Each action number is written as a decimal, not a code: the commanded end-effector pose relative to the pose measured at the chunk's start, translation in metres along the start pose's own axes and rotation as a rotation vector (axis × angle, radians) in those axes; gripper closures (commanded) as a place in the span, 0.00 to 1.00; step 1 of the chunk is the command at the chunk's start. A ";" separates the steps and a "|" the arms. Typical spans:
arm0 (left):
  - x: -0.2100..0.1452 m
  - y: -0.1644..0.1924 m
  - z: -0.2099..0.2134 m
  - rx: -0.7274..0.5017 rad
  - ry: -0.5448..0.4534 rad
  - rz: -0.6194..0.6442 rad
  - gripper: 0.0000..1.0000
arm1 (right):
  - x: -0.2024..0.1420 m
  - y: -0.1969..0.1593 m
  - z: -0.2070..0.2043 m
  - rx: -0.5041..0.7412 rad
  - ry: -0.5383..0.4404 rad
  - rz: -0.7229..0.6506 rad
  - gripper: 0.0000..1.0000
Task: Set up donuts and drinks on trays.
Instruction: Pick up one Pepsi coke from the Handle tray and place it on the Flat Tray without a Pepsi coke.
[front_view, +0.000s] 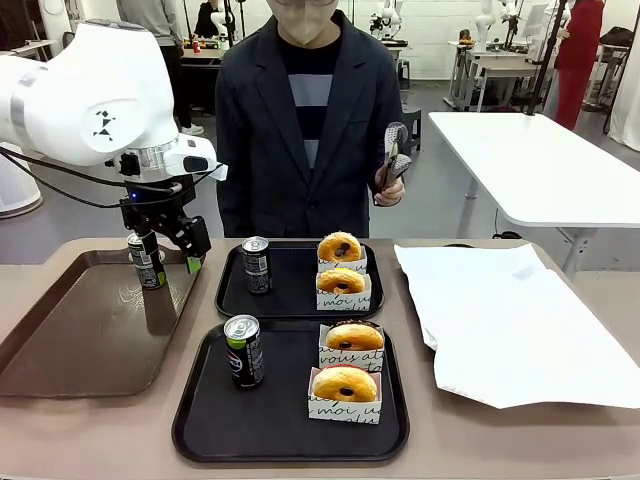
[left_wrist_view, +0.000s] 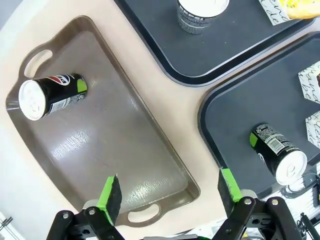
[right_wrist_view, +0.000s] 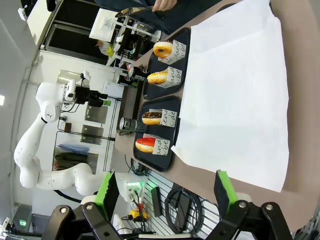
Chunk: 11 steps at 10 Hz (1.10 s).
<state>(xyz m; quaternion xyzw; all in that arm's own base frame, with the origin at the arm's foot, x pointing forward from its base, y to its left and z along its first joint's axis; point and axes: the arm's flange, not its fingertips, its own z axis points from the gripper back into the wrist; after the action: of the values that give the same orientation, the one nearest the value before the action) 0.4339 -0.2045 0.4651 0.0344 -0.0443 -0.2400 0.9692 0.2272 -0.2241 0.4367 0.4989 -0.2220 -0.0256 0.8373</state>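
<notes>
Left pincer (left_wrist_view: 167, 196): jaws wide, empty, above the brown tray (left_wrist_view: 125, 150). Right pincer (right_wrist_view: 167, 192): wide, empty. Spare can (left_wrist_view: 50, 95): upright at that tray's far end; light, rigid, slick; grasp mid-body. Black trays (front_view: 200, 420): cans, donuts (front_view: 345, 383) loaded.

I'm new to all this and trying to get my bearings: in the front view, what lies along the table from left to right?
Glossy brown tray with one can standing on it, under the left pincer → the two black trays with cans and donuts → white paper sheet.
</notes>
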 end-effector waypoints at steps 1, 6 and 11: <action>-0.017 0.021 0.006 -0.043 -0.002 0.075 0.00 | 0.002 0.000 0.000 0.024 -0.021 0.019 0.00; -0.088 0.201 0.046 -0.653 -0.089 0.451 0.00 | 0.002 0.000 0.000 0.024 -0.021 0.019 0.00; -0.148 0.295 -0.027 -1.133 -0.333 0.311 0.00 | 0.002 0.000 0.000 0.024 -0.021 0.019 0.00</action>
<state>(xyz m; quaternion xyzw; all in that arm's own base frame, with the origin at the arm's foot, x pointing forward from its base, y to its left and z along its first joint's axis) 0.4497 0.1216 0.4624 -0.5048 -0.0442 -0.0435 0.8610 0.2270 -0.2245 0.4368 0.4988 -0.2222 -0.0260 0.8374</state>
